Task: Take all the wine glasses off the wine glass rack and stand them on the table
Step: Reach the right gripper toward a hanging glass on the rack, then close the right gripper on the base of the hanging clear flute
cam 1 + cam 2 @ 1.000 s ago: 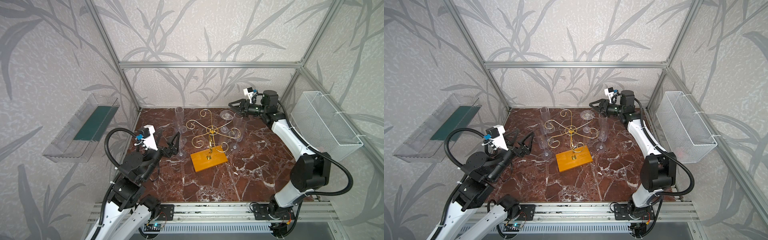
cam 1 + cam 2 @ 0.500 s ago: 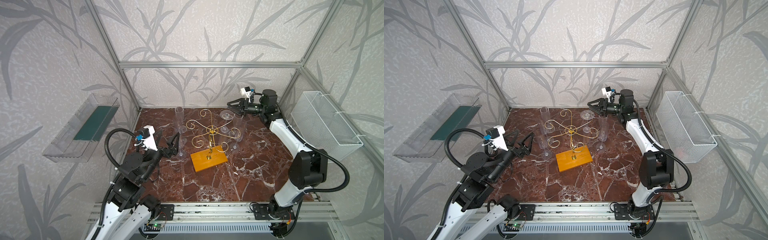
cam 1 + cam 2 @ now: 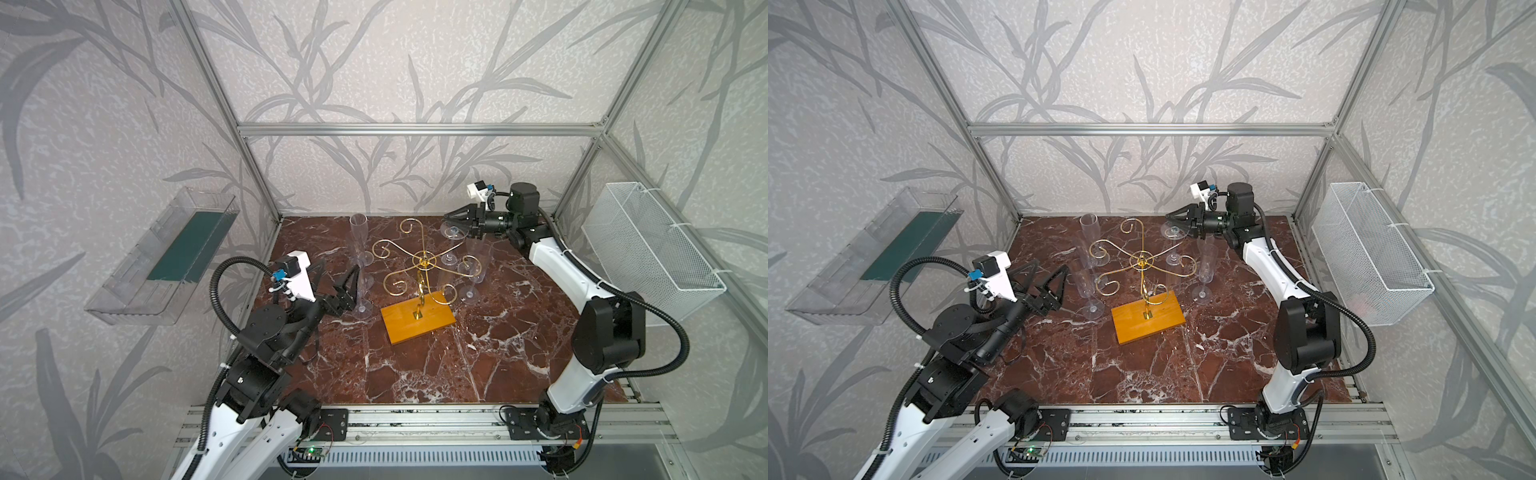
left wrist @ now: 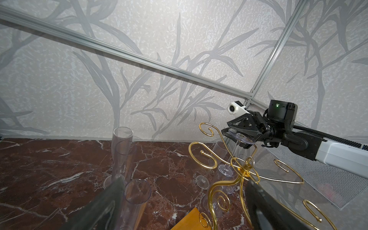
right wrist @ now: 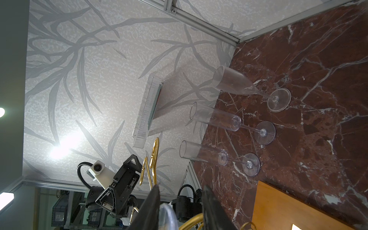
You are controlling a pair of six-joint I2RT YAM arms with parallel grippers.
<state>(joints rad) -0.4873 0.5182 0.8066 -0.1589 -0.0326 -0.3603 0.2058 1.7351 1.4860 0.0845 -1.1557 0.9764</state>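
The wine glass rack [image 3: 422,262] [image 3: 1140,261] is a gold wire stand on an orange wooden base [image 3: 417,322] at mid-table. A clear wine glass hangs upside down from its back right arm. The glass's round foot [image 3: 455,230] [image 3: 1174,230] [image 4: 241,137] [image 5: 166,217] is uppermost. My right gripper [image 3: 446,216] [image 3: 1168,216] [image 5: 179,191] reaches in from the right at foot height. Its jaws straddle the foot, which lies by one finger with a gap to the other. My left gripper [image 3: 336,278] [image 3: 1042,278] [image 4: 183,199] hangs wide open and empty, left of the rack.
Several clear flutes stand on the marble around the rack: three on the left [image 3: 358,237] [image 3: 361,286] and two on the right [image 3: 476,270] [image 3: 449,257]. A white wire basket [image 3: 652,249] hangs on the right wall. A clear tray [image 3: 166,257] hangs on the left wall.
My right gripper has moved left to the rack's back right arm, and its jaws have narrowed around the hanging glass's foot. The left arm has not moved.
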